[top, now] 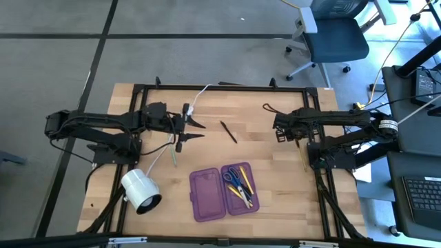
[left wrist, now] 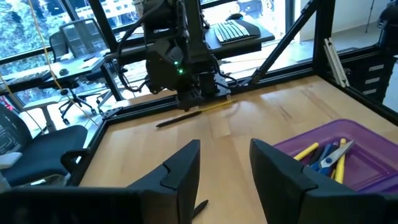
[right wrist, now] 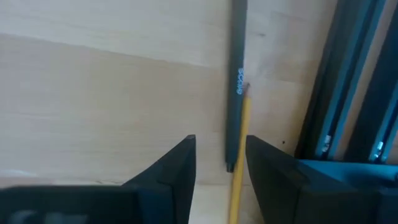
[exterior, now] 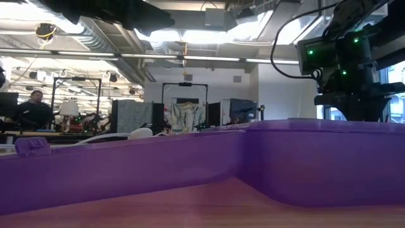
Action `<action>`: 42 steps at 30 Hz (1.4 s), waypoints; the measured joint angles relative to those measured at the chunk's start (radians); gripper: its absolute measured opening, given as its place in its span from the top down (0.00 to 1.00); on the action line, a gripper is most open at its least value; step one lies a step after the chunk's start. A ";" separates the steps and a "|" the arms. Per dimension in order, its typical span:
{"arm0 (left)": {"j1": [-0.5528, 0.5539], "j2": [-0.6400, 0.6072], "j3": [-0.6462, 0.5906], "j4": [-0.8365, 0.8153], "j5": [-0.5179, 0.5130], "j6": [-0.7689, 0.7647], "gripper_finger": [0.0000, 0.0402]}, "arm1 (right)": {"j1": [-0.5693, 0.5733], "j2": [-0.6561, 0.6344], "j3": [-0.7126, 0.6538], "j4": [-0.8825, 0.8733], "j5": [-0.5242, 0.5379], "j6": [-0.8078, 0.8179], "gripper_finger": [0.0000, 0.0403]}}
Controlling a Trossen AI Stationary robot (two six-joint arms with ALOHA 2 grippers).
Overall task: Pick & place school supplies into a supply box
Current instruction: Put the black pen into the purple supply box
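Robotics lab in an open-plan office: wooden desk (top: pixel 269 179) in a black frame on a hard grey floor, rolling office chair (top: pixel 334 38) and keyboard (top: pixel 422 194) alongside, exposed ceiling ducts (exterior: pixel 95 28) with strip lights, more test rigs and a seated person (exterior: pixel 33 109) beyond

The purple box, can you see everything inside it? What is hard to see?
- Low view: the box wall spans the frame's width and hides everything inside.
- High view: the scissors and pens in the box overlap, too small to count.
- Left wrist view: the edge cuts the box off.
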 joint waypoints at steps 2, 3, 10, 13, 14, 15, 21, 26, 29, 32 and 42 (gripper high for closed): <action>0.000 0.000 0.000 0.000 0.000 0.000 0.67 | -0.024 0.000 0.000 -0.003 -0.010 -0.024 0.64; 0.000 0.000 0.000 0.000 0.000 0.001 0.67 | -0.035 0.000 0.000 -0.002 -0.020 -0.038 0.65; 0.000 0.000 0.000 0.000 0.000 0.001 0.66 | -0.093 0.030 0.000 0.024 -0.046 -0.118 0.65; 0.000 0.001 0.000 0.000 0.000 0.001 0.66 | -0.118 0.066 0.000 0.031 -0.046 -0.147 0.65; 0.000 0.001 0.000 0.000 0.000 0.001 0.66 | -0.125 0.079 0.000 0.030 -0.045 -0.151 0.65; 0.000 0.001 0.000 0.000 0.000 0.001 0.66 | -0.132 0.092 0.000 0.032 -0.045 -0.161 0.65; 0.000 0.001 0.000 0.000 -0.001 0.001 0.67 | -0.180 0.154 0.000 0.087 -0.045 -0.231 0.65; 0.000 0.001 0.000 0.000 -0.001 0.001 0.66 | -0.209 0.188 0.000 0.112 -0.045 -0.278 0.65; 0.000 0.001 0.000 0.000 -0.001 0.001 0.66 | -0.223 0.201 0.000 0.127 -0.045 -0.303 0.65; 0.000 0.001 0.000 0.000 -0.002 0.001 0.67 | -0.237 0.212 0.000 0.134 -0.045 -0.312 0.65; 0.000 0.001 0.000 0.000 -0.002 0.000 0.66 | -0.282 0.236 0.000 0.163 -0.044 -0.355 0.65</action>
